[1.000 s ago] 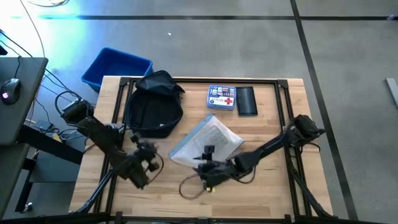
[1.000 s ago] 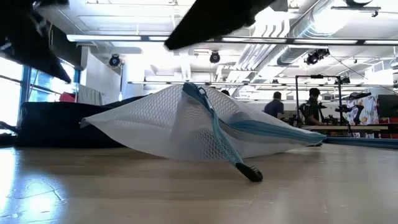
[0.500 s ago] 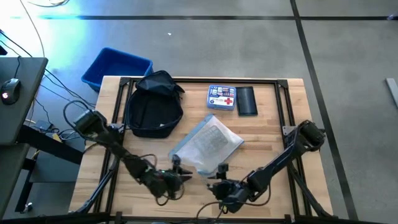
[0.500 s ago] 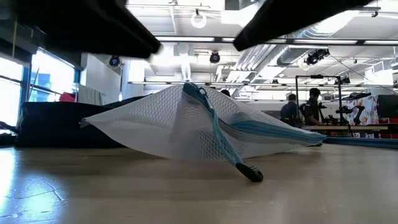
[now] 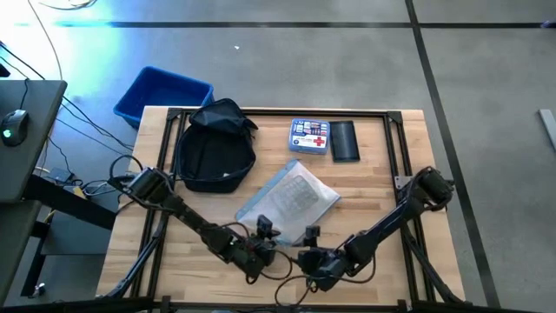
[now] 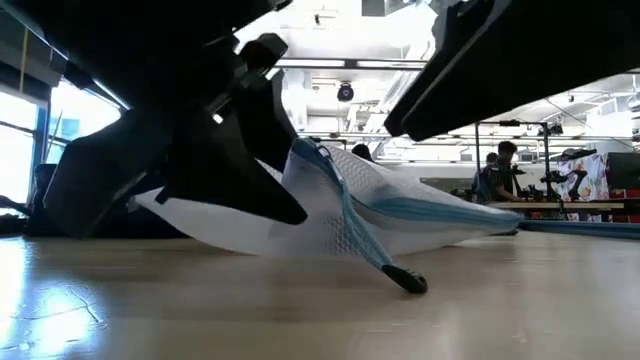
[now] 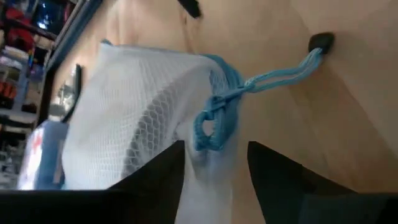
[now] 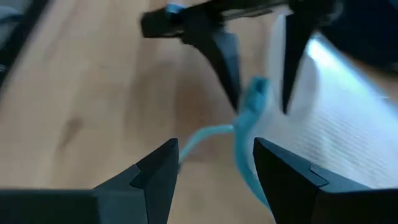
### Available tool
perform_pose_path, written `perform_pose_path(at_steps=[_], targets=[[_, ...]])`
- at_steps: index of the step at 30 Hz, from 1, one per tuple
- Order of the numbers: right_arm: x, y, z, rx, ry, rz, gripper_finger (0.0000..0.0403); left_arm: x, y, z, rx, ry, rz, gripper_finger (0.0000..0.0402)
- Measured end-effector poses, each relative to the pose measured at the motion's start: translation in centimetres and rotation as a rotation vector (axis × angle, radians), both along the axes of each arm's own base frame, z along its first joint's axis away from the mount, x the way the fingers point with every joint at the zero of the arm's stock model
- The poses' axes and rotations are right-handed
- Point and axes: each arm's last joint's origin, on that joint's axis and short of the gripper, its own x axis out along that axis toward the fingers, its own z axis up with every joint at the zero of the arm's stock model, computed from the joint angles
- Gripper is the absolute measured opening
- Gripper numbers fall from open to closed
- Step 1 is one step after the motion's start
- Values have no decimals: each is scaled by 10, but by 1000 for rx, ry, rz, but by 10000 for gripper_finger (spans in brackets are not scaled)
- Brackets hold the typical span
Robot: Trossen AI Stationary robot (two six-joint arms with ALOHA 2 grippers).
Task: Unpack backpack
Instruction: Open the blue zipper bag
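Left gripper (image 5: 263,233) advanced, jaws spread at white mesh pouch (image 5: 291,202).

A grey concrete floor (image 5: 347,61) crossed by dark lines surrounds the wooden table (image 5: 382,174). A dark desk (image 5: 26,139) with a computer mouse (image 5: 10,126) stands beside it. Beyond, a bright window (image 6: 20,130), white ceiling ducts (image 6: 470,55), and a seated person (image 6: 495,175)
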Motion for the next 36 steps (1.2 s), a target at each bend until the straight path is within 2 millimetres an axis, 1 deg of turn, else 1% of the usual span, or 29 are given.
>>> perform_pose_path(at_steps=[2,5,6,9,12,16,21,26,27,29,31,34,35,36], targets=[[3,0,1,26,-5,29,192,-1,-3,2,29,-14,9,99],[7,-1,1,34,-36,14,192,-4,-10,9,80,-65,42,24],[8,-3,1,35,-49,-15,192,-6,-12,14,99,-89,59,13],[10,-8,2,58,-85,-112,192,-10,-20,23,162,-163,111,14],[14,-13,2,88,-109,-181,192,-15,-25,24,212,-193,133,4],[18,-17,3,112,-128,-207,192,-16,-26,25,224,-223,159,2],[23,-18,8,132,-177,-200,192,-13,-25,27,194,-257,190,0],[27,-22,10,128,-220,-246,190,-13,-25,27,191,-260,191,0],[27,-23,10,126,-220,-248,185,-13,-24,27,189,-262,192,0],[27,-24,10,118,-221,-251,161,-13,-25,27,187,-264,192,0],[27,-24,10,115,-220,-252,122,-13,-25,27,186,-263,191,0],[27,-24,10,99,-214,-240,38,-13,-25,27,186,-263,190,0],[27,-23,10,89,-211,-227,20,-13,-25,27,185,-262,189,0],[26,-22,10,84,-210,-222,13,-13,-25,27,184,-262,188,0]])
